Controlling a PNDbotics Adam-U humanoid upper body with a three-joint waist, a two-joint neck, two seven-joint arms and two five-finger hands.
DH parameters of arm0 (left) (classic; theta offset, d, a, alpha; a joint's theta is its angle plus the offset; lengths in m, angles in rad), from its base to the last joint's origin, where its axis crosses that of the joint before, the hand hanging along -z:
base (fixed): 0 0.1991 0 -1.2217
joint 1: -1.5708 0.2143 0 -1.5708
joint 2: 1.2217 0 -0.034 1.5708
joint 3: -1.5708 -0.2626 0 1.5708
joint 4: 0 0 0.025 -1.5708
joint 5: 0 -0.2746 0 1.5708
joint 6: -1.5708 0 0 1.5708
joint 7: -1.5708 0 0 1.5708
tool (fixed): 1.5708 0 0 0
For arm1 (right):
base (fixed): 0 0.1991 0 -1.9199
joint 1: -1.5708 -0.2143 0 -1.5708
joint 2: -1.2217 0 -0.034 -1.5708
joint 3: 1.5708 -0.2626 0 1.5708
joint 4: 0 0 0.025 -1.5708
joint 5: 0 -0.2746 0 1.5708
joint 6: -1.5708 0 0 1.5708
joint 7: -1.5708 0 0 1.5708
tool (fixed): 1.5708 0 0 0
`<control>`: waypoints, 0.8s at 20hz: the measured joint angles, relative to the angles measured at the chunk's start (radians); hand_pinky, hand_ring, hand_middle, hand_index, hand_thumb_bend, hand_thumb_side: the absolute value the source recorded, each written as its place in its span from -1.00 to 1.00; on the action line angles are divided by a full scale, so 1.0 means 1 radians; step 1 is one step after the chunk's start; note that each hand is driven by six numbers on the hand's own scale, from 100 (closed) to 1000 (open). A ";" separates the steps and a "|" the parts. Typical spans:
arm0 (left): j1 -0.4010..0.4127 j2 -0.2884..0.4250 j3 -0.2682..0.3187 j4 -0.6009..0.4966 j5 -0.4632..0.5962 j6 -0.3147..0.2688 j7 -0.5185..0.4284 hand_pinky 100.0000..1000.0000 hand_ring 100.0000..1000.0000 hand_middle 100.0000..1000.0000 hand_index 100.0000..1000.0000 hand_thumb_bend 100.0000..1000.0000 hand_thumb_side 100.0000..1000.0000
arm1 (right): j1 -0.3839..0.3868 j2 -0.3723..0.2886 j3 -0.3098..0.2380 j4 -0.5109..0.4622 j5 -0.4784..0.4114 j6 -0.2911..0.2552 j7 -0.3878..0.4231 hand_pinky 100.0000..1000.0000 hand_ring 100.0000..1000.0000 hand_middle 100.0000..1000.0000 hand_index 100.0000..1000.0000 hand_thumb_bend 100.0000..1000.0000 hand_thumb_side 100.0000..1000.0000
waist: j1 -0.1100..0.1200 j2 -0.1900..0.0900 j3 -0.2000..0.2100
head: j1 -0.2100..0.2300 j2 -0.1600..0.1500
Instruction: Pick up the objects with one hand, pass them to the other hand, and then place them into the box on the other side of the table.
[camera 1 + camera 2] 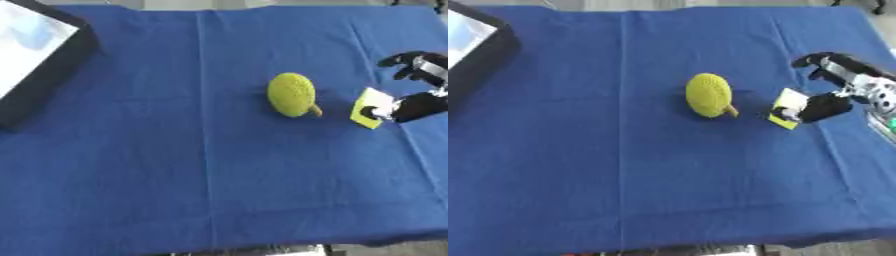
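Pinching a small yellow-and-white cube (787, 114) between thumb and curled fingers, the right hand (833, 102) works at the blue cloth's (175, 175) right edge; a yellow knitted fruit (291, 94) lies just left of it, the box (35, 60) far left, no left hand visible

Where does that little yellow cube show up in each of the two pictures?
Left eye view: the yellow cube sits at the right, just right of the green ball, at the right hand.
Right eye view: same cube, nearer the middle.
Shared landmark: the green ball.
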 measured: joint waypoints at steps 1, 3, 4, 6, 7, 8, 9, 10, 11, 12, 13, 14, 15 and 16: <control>0.000 0.000 0.000 0.000 0.000 0.000 0.000 0.50 0.16 0.01 0.39 -1.00 0.04 | 0.003 -0.002 -0.001 0.000 0.002 0.010 0.005 0.86 0.73 0.83 0.81 -0.11 -0.67 | 0.001 0.002 0.000 | -0.001 0.000; 0.000 0.000 0.000 0.000 -0.001 0.002 0.000 0.50 0.16 0.01 0.39 -1.00 0.04 | 0.006 -0.009 -0.005 0.000 0.008 0.026 0.016 0.88 0.74 0.84 0.82 -0.13 -0.69 | 0.001 0.006 0.000 | -0.001 0.000; 0.001 0.000 0.000 0.000 -0.002 0.003 0.000 0.50 0.16 0.01 0.39 -1.00 0.04 | 0.006 -0.012 -0.005 0.000 0.010 0.032 0.021 0.88 0.74 0.84 0.82 -0.14 -0.70 | 0.001 0.008 0.000 | -0.002 0.000; 0.001 0.000 0.000 0.000 -0.004 0.005 0.000 0.50 0.16 0.01 0.39 -1.00 0.04 | 0.006 -0.017 -0.006 0.000 0.011 0.042 0.032 0.90 0.75 0.84 0.82 -0.17 -0.74 | 0.004 0.012 0.001 | -0.004 -0.001; 0.001 0.000 0.000 0.000 -0.005 0.007 -0.001 0.50 0.16 0.01 0.39 -1.00 0.04 | 0.007 -0.018 -0.006 0.000 0.011 0.045 0.039 0.91 0.76 0.84 0.82 -0.18 -0.76 | 0.005 0.013 0.001 | -0.005 -0.001; 0.001 0.000 0.000 0.000 -0.006 0.007 -0.001 0.50 0.16 0.01 0.39 -1.00 0.04 | 0.007 -0.019 -0.006 0.000 0.013 0.049 0.046 0.92 0.76 0.84 0.82 -0.18 -0.76 | 0.006 0.015 0.002 | -0.007 -0.003; 0.001 0.000 0.000 0.000 -0.007 0.008 -0.001 0.50 0.16 0.01 0.39 -1.00 0.04 | 0.009 -0.021 -0.006 0.000 0.015 0.053 0.052 0.92 0.76 0.84 0.82 -0.20 -0.78 | 0.007 0.017 0.002 | -0.008 -0.005; 0.002 0.000 0.000 0.000 -0.008 0.008 -0.001 0.50 0.16 0.01 0.39 -1.00 0.04 | 0.011 -0.024 -0.006 0.000 0.017 0.055 0.060 0.92 0.76 0.84 0.82 -0.20 -0.77 | 0.008 0.020 0.004 | -0.009 -0.008; 0.002 0.000 0.000 0.000 -0.008 0.009 0.000 0.50 0.16 0.01 0.39 -1.00 0.04 | 0.012 -0.026 -0.006 0.000 0.019 0.057 0.067 0.92 0.76 0.84 0.82 -0.20 -0.77 | 0.009 0.021 0.004 | -0.009 -0.008; 0.002 0.000 0.000 0.000 -0.008 0.010 0.000 0.50 0.16 0.01 0.39 -1.00 0.04 | 0.014 -0.026 -0.006 0.000 0.020 0.058 0.073 0.92 0.76 0.84 0.82 -0.20 -0.77 | 0.009 0.021 0.005 | -0.009 -0.008; 0.002 0.000 0.000 0.000 -0.008 0.011 0.000 0.50 0.16 0.01 0.39 -1.00 0.04 | 0.014 -0.026 -0.006 0.000 0.022 0.059 0.078 0.92 0.76 0.84 0.82 -0.20 -0.77 | 0.009 0.021 0.005 | -0.009 -0.008; 0.002 0.000 0.000 -0.001 -0.009 0.011 0.000 0.50 0.16 0.01 0.39 -1.00 0.04 | 0.014 -0.026 -0.006 0.000 0.024 0.060 0.082 0.92 0.76 0.84 0.82 -0.20 -0.77 | 0.010 0.021 0.005 | -0.009 -0.008; 0.002 0.000 0.000 -0.001 -0.009 0.012 0.000 0.51 0.16 0.02 0.39 -1.00 0.04 | 0.014 -0.026 -0.006 0.000 0.026 0.060 0.084 0.95 0.77 0.84 0.82 -0.22 -0.81 | 0.010 0.021 0.005 | -0.010 -0.008; 0.002 0.000 0.000 -0.001 -0.009 0.013 0.000 0.51 0.16 0.02 0.39 -1.00 0.04 | 0.014 -0.027 -0.005 0.000 0.028 0.062 0.089 0.95 0.77 0.84 0.82 -0.22 -0.81 | 0.012 0.024 0.006 | -0.010 -0.009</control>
